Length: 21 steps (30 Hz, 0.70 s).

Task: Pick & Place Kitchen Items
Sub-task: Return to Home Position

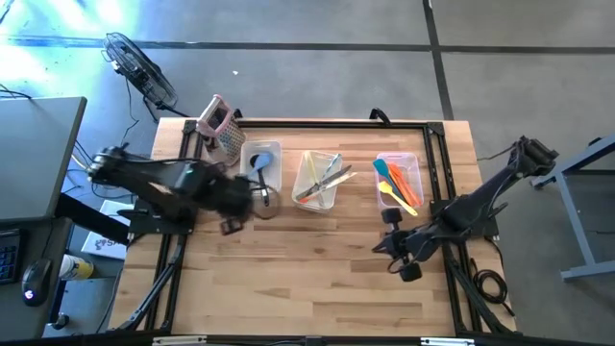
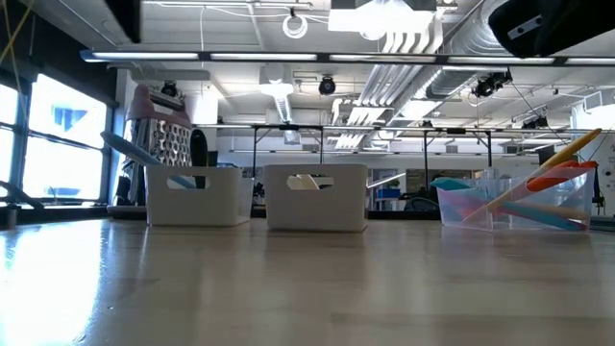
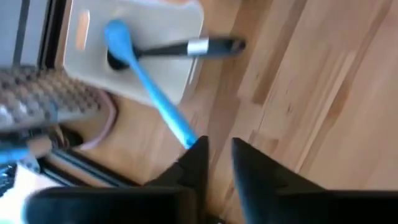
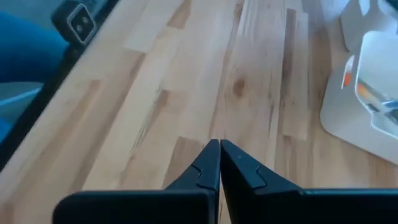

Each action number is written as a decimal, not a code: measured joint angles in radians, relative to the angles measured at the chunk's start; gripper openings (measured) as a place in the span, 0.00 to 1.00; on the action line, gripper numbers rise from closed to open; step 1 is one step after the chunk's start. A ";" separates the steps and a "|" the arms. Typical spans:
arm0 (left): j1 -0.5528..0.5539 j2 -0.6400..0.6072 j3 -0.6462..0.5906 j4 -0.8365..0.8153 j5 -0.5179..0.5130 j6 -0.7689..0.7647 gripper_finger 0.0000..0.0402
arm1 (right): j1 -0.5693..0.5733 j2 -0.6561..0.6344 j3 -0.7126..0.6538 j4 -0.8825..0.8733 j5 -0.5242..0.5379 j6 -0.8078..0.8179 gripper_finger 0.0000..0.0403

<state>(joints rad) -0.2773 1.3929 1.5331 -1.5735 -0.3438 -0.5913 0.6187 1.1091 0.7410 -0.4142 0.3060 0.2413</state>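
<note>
Closest to my left wrist camera is the left gripper (image 3: 216,152). Its two fingers are a little apart and hold nothing, above the counter (image 3: 323,93) just beside the left bin (image 3: 155,25). At one fingertip ends the handle of the blue serving spoon (image 3: 149,90). Its bowl lies inside this bin, and its long axis runs slanted out over the rim toward the gripper. The black ladle (image 3: 186,48) crosses it, with the cup in the same bin and the handle pointing out over another side. I see the counter through the handle hole of the bin.

The right gripper (image 4: 219,152) is clenched on nothing, over the counter on the near side of the right bin (image 1: 399,156). In that bin the orange spatulas (image 1: 404,183) lie diagonally. The tongs (image 1: 322,183) lie slanted in the middle bin (image 1: 317,154). The grater (image 1: 223,125) stands just beside the left bin.
</note>
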 joint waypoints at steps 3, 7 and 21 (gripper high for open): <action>-0.048 -0.129 -0.153 0.010 -0.014 -0.094 0.04 | 0.001 -0.079 -0.023 -0.014 -0.004 -0.029 0.01; -0.113 -0.336 -0.388 0.160 -0.034 -0.205 0.03 | -0.012 -0.209 -0.140 0.117 -0.052 -0.063 0.01; -0.214 -0.828 -1.057 1.234 0.004 0.143 0.00 | -0.153 -0.476 -0.631 0.792 -0.220 -0.051 0.01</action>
<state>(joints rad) -0.4915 0.5652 0.4761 -0.3400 -0.3403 -0.4482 0.4658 0.6327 0.1104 0.3780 0.0856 0.1907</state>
